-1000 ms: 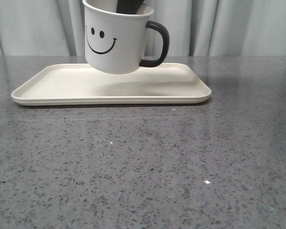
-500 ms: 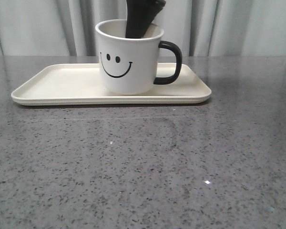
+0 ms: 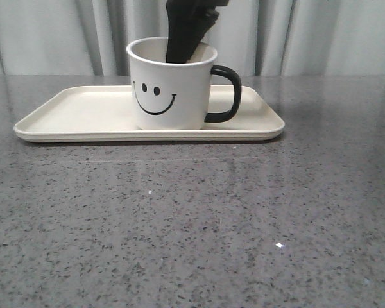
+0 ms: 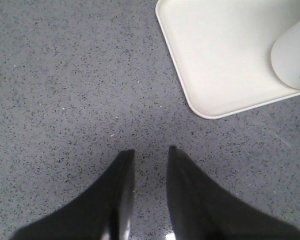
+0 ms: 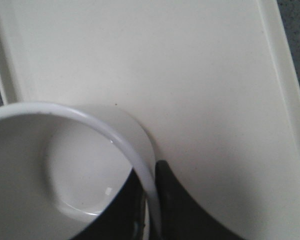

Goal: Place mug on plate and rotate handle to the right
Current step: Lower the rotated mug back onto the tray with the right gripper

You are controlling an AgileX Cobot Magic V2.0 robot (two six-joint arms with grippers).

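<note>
The white mug (image 3: 173, 90) with the smiley face stands upright on the cream plate (image 3: 70, 119), near its middle. Its black handle (image 3: 228, 93) points right in the front view. My right gripper (image 3: 183, 48) comes down from above and is shut on the mug's back rim, one finger inside and one outside. In the right wrist view the thin rim of the mug (image 5: 65, 165) runs between the fingers of the right gripper (image 5: 150, 172), over the plate (image 5: 190, 75). My left gripper (image 4: 151, 150) is open above bare table, short of the plate's corner (image 4: 215, 60) and the mug (image 4: 292, 60).
The plate lies on a grey speckled tabletop (image 3: 192, 224) with pale curtains (image 3: 321, 38) behind it. Bare tray surface shows on both sides of the mug. The left arm does not show in the front view.
The mug, held by my right gripper, came down from a tilted hover above the plate and now stands on it. It also shifted slightly right, then settled lower.
</note>
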